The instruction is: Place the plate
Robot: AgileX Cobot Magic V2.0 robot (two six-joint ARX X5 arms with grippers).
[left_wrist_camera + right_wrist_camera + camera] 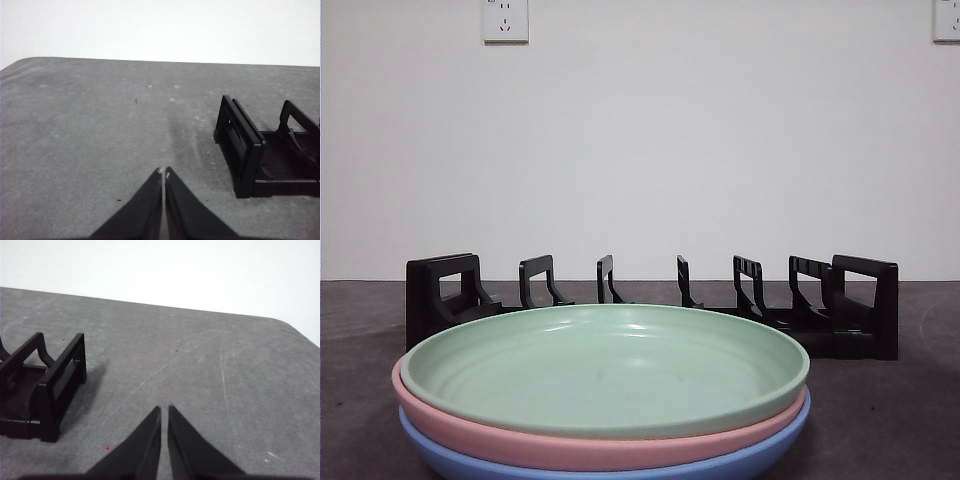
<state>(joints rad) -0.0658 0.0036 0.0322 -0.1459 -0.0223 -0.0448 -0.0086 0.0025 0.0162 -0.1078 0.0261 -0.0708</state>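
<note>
The left hand (164, 172) hung over bare grey worktop (90, 130), its two black jaws pressed together to a hairline seam and pinching nothing. One end of the black plate rack (250, 150) stood near it, off to one side, apart from the jaws. The right hand (164, 410) hovered likewise above the worktop, its jaws drawn almost together with only a thin gap and nothing between them; the rack's other end stood near it, also untouched.

In the front view neither hand appeared. Three plates lay stacked at the near edge of the worktop: a green plate (605, 365) on top, a pink plate (520, 440) beneath it, and a blue plate (740, 465) at the bottom. The rack stood just behind the stack, its upright dividers all empty. Beyond it rose a plain white wall (640, 150) carrying a socket (505, 20) at upper left and another partly showing at the upper right corner.
</note>
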